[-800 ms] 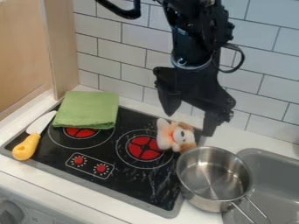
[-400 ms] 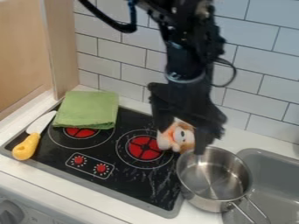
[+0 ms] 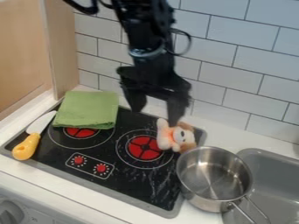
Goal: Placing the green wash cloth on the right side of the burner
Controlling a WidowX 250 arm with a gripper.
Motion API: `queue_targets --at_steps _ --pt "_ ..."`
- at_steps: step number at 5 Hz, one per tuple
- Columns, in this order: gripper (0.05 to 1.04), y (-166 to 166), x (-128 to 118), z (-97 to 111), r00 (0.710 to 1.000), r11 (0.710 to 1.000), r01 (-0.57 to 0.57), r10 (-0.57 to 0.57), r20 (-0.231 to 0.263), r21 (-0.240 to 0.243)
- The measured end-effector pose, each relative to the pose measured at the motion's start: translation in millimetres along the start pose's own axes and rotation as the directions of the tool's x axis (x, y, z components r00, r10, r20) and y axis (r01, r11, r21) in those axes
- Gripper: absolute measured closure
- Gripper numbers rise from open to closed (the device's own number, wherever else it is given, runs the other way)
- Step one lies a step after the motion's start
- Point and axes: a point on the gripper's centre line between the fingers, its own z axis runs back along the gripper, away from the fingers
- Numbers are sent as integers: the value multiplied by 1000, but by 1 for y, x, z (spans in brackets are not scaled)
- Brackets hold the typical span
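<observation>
Hovering over far side of stove (image 3: pixel 137 186), claw (image 3: pixel 156 117) released, empty. Green cloth (image 3: pixel 87 109) lies folded at far left, partly over left burner (image 3: pixel 81 132). Likely light, soft, floppy, not fragile; best pinch its right edge through all layers, else folds may open.

Wooden panel (image 3: pixel 60 48) beside white brick-tiled wall (image 3: pixel 234 65).

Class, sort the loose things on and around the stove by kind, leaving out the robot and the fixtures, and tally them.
Cloths: 1, the green wash cloth
Knives: 1, with a yellow handle
Soft toys: 1, the plush dog
Pots: 1, the metal pot
Total: 4
</observation>
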Motion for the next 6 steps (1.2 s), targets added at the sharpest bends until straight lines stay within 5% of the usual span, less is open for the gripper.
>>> queue_targets --at_steps 3,6 --pt "84 73 22 6 986 987 -161 162 26 -27" --pt "84 118 28 -22 970 971 -239 238 -50 -19"
